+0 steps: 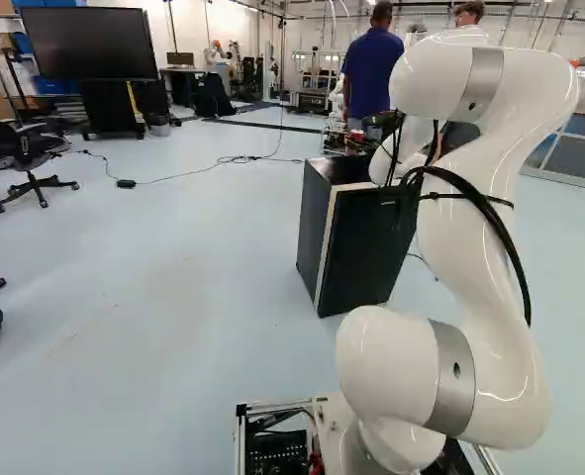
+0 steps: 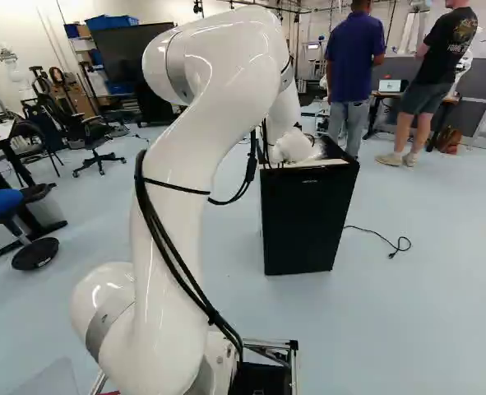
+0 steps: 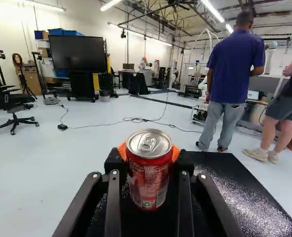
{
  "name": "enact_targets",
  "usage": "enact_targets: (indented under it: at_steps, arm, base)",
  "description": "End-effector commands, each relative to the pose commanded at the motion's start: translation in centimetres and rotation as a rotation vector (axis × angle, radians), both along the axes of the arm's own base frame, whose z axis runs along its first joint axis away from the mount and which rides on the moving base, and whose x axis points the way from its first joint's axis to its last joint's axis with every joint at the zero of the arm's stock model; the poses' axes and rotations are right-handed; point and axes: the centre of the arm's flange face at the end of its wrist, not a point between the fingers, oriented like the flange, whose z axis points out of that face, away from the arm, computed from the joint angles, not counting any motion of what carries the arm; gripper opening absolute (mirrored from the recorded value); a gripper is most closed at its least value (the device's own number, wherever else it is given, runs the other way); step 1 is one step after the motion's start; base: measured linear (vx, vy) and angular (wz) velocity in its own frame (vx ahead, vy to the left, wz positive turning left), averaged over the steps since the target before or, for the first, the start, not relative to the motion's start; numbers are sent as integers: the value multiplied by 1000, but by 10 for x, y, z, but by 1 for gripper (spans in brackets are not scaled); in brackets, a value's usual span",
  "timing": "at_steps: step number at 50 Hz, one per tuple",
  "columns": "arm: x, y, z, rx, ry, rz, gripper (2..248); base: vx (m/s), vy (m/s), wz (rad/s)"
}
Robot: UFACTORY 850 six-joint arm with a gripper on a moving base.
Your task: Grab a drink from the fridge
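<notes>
In the wrist view my gripper (image 3: pixel 149 160) is shut on a red drink can (image 3: pixel 148 173), its orange pads (image 3: pixel 176 153) at the can's two sides. The can is upright, its silver lid and pull tab showing. Black fridge top (image 3: pixel 234 185) lies under and beyond the can; whether the can's base touches it I cannot tell. The black fridge (image 1: pixel 371 247) stands ahead of my base, also in the right base view as a black fridge (image 2: pixel 304 222). In both base views my arm reaches over the fridge and in the right one hides the fingers and the can.
A person (image 2: pixel 351 70) stands close behind the fridge, another person (image 2: pixel 440 74) to the right. A cable (image 1: pixel 203 168) runs over the floor beyond the fridge, and another cable (image 2: pixel 382 239) lies at its right. Office chairs and a large screen (image 1: pixel 89 45) are farther off at the left.
</notes>
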Motion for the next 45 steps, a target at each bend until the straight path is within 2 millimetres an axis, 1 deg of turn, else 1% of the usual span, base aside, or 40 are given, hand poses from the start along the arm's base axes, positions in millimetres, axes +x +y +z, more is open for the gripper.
enact_targets:
  at_steps: [10, 22, 34, 45]
  arm:
    - [-4, 8, 2, 3, 3, -4, 98]
    - [-13, 22, 5, 8, 9, -10, 98]
    - [-25, 41, 8, 15, 18, -19, 98]
    - [-41, 62, 11, 22, 29, -29, 98]
  base:
    - [0, 0, 0]
    - [0, 0, 0]
    - [0, 0, 0]
    - [0, 0, 0]
